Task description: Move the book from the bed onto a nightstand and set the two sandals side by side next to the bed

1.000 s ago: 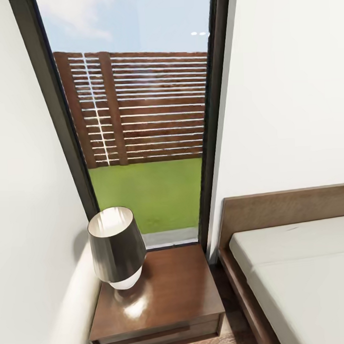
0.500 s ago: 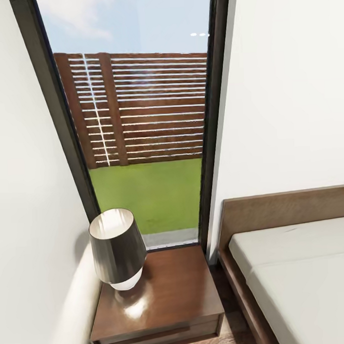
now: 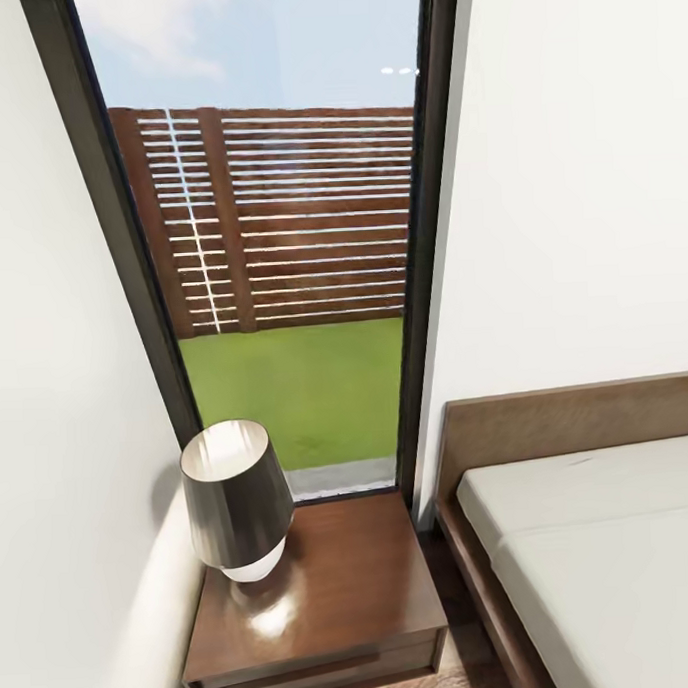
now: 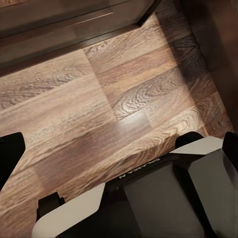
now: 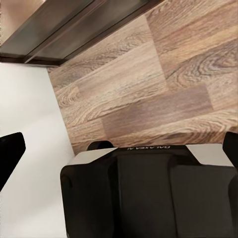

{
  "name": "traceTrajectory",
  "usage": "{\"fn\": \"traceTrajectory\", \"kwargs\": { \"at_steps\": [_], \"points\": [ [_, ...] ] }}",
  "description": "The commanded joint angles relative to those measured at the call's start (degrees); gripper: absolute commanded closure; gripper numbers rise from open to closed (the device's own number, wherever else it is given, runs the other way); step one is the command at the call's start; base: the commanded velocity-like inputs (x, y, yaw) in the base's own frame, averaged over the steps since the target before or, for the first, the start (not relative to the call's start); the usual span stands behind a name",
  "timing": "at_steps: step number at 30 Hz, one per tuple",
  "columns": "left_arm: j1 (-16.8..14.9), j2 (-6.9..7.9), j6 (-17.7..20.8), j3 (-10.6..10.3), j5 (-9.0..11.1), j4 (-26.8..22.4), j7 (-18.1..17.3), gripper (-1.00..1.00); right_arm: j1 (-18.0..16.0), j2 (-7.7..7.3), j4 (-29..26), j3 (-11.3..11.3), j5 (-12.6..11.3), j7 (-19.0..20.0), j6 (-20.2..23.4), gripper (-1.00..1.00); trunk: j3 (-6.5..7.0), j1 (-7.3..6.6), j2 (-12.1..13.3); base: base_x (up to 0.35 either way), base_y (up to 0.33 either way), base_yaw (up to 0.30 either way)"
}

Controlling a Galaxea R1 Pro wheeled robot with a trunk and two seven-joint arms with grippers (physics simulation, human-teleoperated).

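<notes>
Nightstand (image 3: pixel 325 595) is sliding down slightly as the head tilts up; book unseen; finger state cannot be told.

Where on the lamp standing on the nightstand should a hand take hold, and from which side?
Probably across the dark shade of the lamp, coming level from the bed side. The lamp stands upright on the nightstand, its round shade overhangs the small white base, and the wall is close on its other side.
</notes>
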Motion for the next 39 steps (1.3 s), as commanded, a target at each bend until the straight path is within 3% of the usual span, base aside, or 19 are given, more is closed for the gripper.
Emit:
{"fn": "traceTrajectory", "kwargs": {
  "at_steps": [1, 39],
  "points": [
    [0.0, 0.01, -0.6, -0.2, -0.6, 0.0, 0.1, -1.0, -0.1, -0.06, 0.1, -0.5, 0.6, 0.1, 0.1, -1.0, 0.1, -0.21, 0.3, 0.0, 0.0, 0.0],
    [0.0, 0.01, -0.6, -0.2, -0.6, 0.0, 0.1, -1.0, -0.1, -0.07, 0.1, -0.6, 0.6, 0.1, 0.1, -1.0, 6.92, -8.56, 15.6, 0.0, 0.0, 0.0]
  ]
}}
